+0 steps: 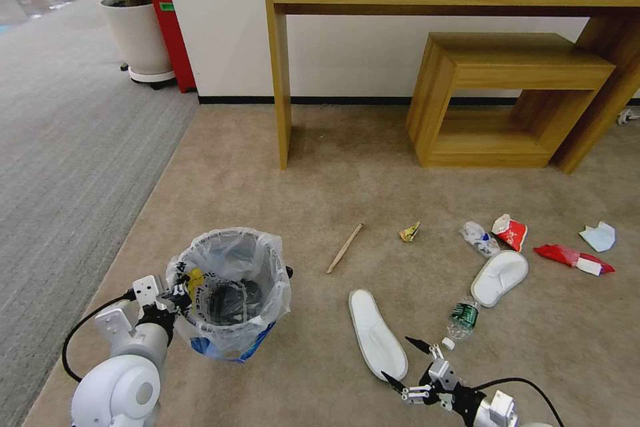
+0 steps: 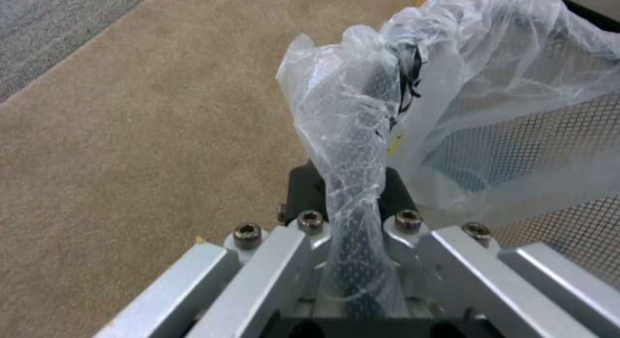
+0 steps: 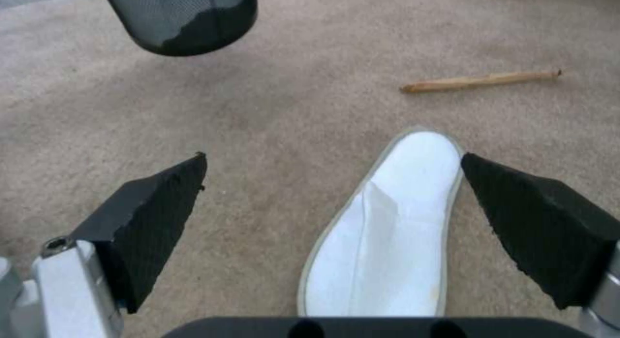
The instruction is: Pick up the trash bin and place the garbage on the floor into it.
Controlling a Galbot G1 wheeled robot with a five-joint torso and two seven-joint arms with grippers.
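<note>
Left gripper (image 1: 175, 298) is clamping the rim of the trash bin (image 1: 230, 293) through its plastic liner, holding it off the carpet on the robot's left so garbage can be dropped in. Right gripper (image 1: 408, 365) is hovering with fingers spread wide over the near white slipper (image 1: 377, 333), probably lining up a grab. Open carpet is lying between bin and slipper; the wooden stick (image 1: 345, 247) is sitting beyond, the rest of the litter well to the right.

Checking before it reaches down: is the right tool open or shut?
Open. The right tool has its two black fingers spread wide apart, with bare carpet and the toe of a white slipper between them, touching nothing.
</note>
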